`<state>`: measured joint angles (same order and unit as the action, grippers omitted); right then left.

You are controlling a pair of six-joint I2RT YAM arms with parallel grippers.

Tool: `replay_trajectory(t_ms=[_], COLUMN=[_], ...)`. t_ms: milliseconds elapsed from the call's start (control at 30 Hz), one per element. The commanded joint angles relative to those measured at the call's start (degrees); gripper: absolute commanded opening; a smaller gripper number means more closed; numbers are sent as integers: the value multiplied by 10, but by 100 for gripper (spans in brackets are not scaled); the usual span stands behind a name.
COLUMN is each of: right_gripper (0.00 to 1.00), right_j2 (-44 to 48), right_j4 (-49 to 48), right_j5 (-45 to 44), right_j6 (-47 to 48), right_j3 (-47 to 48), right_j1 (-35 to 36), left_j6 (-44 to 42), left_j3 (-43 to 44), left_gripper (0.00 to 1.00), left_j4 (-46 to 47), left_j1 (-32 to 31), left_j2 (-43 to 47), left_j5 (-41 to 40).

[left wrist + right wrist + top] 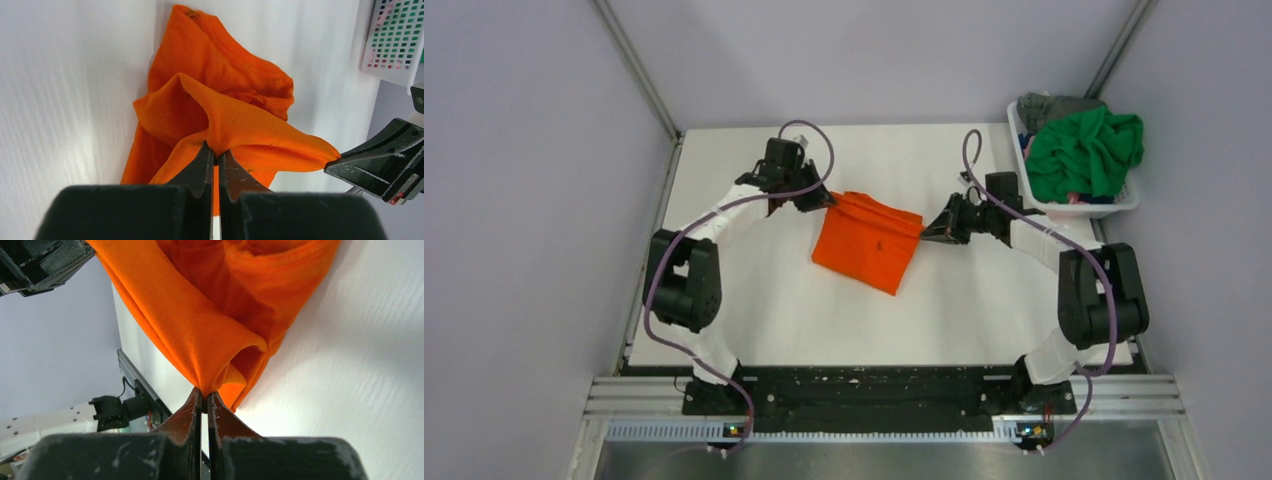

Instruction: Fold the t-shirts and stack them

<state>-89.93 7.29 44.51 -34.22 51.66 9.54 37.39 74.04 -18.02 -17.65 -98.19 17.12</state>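
The orange t-shirt [869, 243] hangs partly folded over the middle of the table, its far edge lifted between both grippers. My left gripper [829, 200] is shut on the shirt's far left corner; the left wrist view has the cloth [235, 120] pinched at the fingertips [216, 156]. On the far right corner my right gripper [927, 231] is shut, with orange cloth [200, 315] drawn into its tips [205, 395]. A green t-shirt [1086, 150] and a grey one [1049, 105] lie heaped in the basket.
The white slatted basket [1092, 207] stands at the table's far right corner, just behind my right arm. White tabletop [824, 320] spreads in front of the orange shirt. Metal rails [884, 400] run along the near edge by the arm bases.
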Motion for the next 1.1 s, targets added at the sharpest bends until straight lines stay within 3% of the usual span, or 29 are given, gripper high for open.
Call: replay_trajectory(t_ms=[0, 67, 133, 167, 200, 233, 267, 333, 400, 567, 700, 867, 1067], right_gripper=[0, 2, 21, 34, 45, 59, 72, 91, 98, 99, 99, 99, 99], right_j2=[-58, -93, -126, -140, -152, -158, -158, -137, -102, 9, 81, 138, 206], right_j4=[-34, -53, -66, -64, -52, -28, -6, 9, 11, 3, -25, 11, 63], right_j5=[-25, -39, -50, -53, -61, -73, -81, -91, -93, -75, -41, -26, -74], right_j6=[35, 43, 42, 43, 46, 54, 65, 70, 72, 79, 75, 92, 120], right_j3=[47, 67, 95, 113, 133, 156, 174, 181, 161, 52, -32, -74, -81], right_j1=[-17, -19, -23, -26, -28, -29, -29, -29, -29, -29, -28, -28, -28], left_j6=[-26, -27, -24, -21, -21, -21, -21, -21, -21, -66, -91, -102, -106], left_j3=[78, 110, 145, 168, 191, 217, 239, 250, 217, 133, 105, 120, 120], left_gripper=[0, 0, 0, 14, 43, 88, 97, 99, 99, 99, 98, 86, 63], left_j4=[14, 3, -5, -16, -30, -45, -61, -70, -51, -60, -83, -87, -100], left_j1=[16, 16, 21, 23, 25, 28, 29, 28, 28, 28, 28, 27, 10], left_j2=[-68, -107, -140, -154, -166, -176, -181, -169, -143, -110, -135, -188, -235], left_j5=[12, 5, 0, -5, -6, 3, 14, 28, 29, 26, 26, 59, 63])
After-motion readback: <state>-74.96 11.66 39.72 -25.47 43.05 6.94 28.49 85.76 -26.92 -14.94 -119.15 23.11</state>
